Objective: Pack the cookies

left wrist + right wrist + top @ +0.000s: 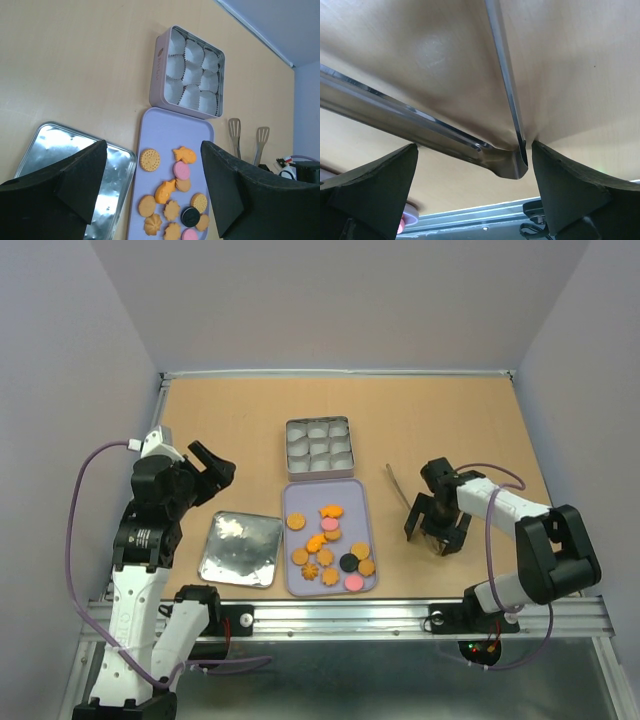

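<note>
**Tongs between spread pincer fingers**

Looks down on metal tongs lying on wooden tabletop. Shows both tong arms running up and left from joined end. Catches right pincer spread wide, dark fingers flanking joined end. Cannot confirm contact.

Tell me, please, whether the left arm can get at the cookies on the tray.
Probably yes: the left gripper hangs open and empty beside the tray, with nothing between it and the cookies.
</note>
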Motion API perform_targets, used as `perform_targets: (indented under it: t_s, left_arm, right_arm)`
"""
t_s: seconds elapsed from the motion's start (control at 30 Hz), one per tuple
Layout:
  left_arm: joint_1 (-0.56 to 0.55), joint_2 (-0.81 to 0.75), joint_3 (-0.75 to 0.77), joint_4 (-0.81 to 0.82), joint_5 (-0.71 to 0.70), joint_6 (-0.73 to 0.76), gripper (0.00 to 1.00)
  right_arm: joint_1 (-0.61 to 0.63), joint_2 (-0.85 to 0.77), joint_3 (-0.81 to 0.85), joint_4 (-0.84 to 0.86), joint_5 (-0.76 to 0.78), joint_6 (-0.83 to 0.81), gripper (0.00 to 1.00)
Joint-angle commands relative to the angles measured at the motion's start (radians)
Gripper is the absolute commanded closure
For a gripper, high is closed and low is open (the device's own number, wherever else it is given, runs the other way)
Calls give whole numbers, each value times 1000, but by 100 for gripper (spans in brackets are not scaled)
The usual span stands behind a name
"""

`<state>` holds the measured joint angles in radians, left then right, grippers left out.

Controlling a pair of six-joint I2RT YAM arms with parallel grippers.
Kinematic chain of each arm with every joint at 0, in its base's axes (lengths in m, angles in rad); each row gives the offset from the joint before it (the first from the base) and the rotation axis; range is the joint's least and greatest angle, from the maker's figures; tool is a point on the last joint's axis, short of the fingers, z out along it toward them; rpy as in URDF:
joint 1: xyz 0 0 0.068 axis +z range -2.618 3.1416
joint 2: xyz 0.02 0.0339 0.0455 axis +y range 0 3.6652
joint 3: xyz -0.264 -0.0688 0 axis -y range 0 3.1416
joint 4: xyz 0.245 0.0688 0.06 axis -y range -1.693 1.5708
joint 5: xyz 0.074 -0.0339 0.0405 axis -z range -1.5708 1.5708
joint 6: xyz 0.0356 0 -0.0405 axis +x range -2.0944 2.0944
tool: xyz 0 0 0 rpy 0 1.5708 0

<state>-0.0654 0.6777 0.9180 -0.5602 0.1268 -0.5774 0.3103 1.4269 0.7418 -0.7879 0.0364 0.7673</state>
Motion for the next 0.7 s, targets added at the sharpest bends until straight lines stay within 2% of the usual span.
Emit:
perform_targets:
  t_s: [0.0, 0.67]
  left_arm:
    - [-4, -18, 32, 3, -12, 21, 14]
    - [-4, -29, -21, 22, -32, 24, 14]
  right_arm:
    - [-4, 67, 54, 82, 66, -74, 0]
    - [3, 366, 402, 87, 69, -278, 1]
